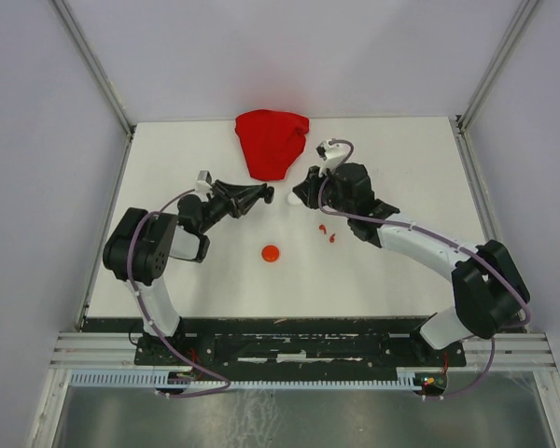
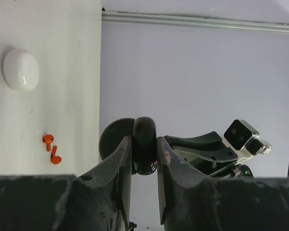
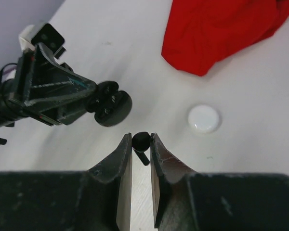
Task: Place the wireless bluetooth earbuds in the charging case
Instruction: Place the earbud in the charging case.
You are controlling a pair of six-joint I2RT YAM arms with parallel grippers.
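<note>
Left gripper [image 2: 144,145]: clamped on the open black charging case [image 2: 144,129], centre frame, off the table [image 2: 62,96].
Right gripper [image 3: 141,144]: pinching a black earbud [image 3: 140,140], lower centre, near the case but apart from it.
Red earbuds [image 2: 51,148]: lying at lower left, below the white case [image 2: 20,69].

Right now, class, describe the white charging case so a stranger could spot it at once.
Find the big red cloth at the table's far edge. Just past its near tip lies the white charging case, a closed disc. The red case lies farther off, and the black case is held open by the left gripper.
</note>
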